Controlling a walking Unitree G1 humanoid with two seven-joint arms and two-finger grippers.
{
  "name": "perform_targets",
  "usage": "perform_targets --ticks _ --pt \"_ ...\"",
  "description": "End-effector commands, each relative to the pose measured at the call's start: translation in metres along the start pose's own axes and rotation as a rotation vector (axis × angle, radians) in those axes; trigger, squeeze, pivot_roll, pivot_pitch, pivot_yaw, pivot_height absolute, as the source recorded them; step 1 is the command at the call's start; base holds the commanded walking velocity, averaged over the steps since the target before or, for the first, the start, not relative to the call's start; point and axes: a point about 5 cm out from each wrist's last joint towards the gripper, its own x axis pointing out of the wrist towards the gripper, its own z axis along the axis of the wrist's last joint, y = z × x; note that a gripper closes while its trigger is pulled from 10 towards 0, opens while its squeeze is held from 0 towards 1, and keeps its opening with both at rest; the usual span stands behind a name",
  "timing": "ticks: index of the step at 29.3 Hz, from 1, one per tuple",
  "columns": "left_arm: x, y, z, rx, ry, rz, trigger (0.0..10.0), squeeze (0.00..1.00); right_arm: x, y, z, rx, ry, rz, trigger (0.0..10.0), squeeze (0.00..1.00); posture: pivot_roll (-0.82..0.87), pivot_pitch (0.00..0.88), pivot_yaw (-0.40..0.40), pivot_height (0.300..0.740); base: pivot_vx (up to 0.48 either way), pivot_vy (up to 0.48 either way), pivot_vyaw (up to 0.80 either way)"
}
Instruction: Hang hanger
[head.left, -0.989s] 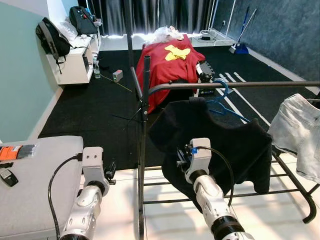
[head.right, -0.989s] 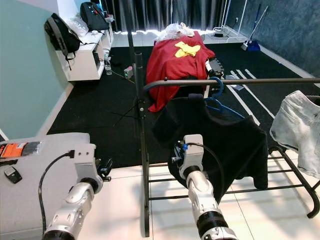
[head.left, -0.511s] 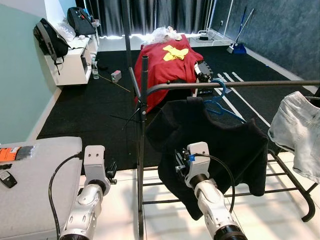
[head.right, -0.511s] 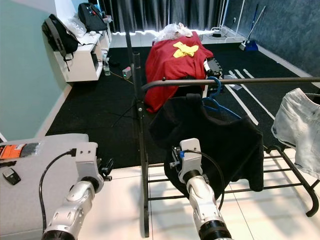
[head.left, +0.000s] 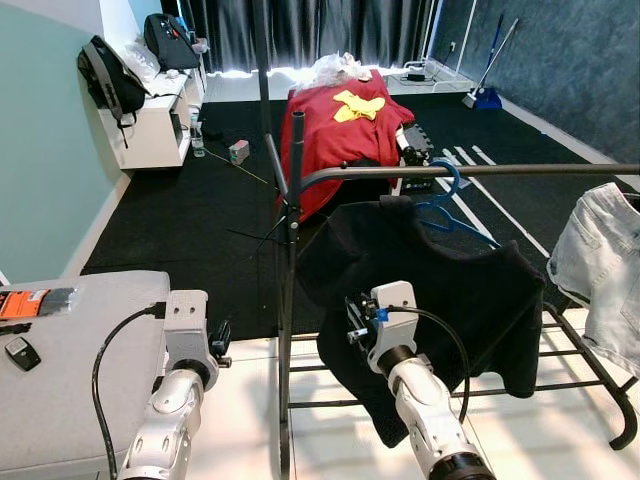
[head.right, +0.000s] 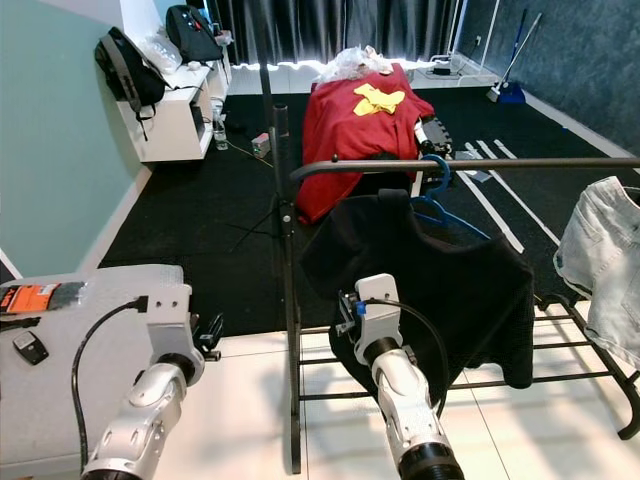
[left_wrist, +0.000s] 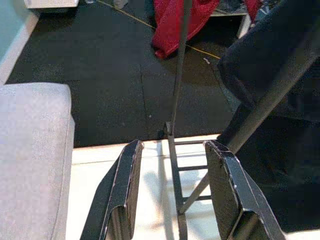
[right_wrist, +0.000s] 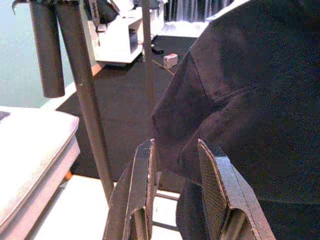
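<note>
Blue plastic hanger (head.left: 447, 205), its hook curled over the dark metal rail (head.left: 470, 171) and its long axis running along that rail, carries a soft black sweater (head.left: 430, 290) draped below. The right gripper (right_wrist: 175, 200), fingers parted and empty, sits low against the sweater's front, below the hanger and nearer to it. The left gripper (left_wrist: 175, 200), also spread and empty, hangs beside the rail's upright post (head.left: 289, 300), near a grey cushion (head.left: 70, 360).

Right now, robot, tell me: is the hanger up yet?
Both grippers open, empty: left low by the rack, right near the black shirt. Blue hanger hooked on the rail, shirt on it. Nothing blocking.
</note>
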Motion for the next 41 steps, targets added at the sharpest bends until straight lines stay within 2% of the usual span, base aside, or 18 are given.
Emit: perform_targets --ticks 1,5,26,41 --pt "-0.0014 0.0028 -0.0014 0.027 0.013 0.007 10.0 0.0 -0.0006 -0.0006 -0.0012 0.013 0.012 -0.005 10.0 0.0 0.03 0.0 -0.019 0.74 0.0 0.0 0.0" --pt "-0.0022 0.0011 0.0005 0.033 0.015 0.0 10.0 0.0 0.0001 -0.0017 -0.001 0.011 0.013 -0.005 10.0 0.0 0.04 0.0 -0.024 0.74 0.0 0.0 0.0" --pt "-0.0046 0.0027 0.0009 0.034 0.036 0.008 10.0 0.0 -0.0023 0.0012 -0.0037 0.004 0.039 0.0 10.0 0.0 0.04 0.005 -0.022 0.74 0.0 -0.47 0.0" --pt "-0.0033 -0.0019 0.001 0.044 0.049 -0.006 10.0 0.0 -0.0031 0.0029 -0.0026 -0.026 0.047 0.035 10.0 0.0 0.03 0.004 -0.019 0.74 0.0 -0.472 0.0"
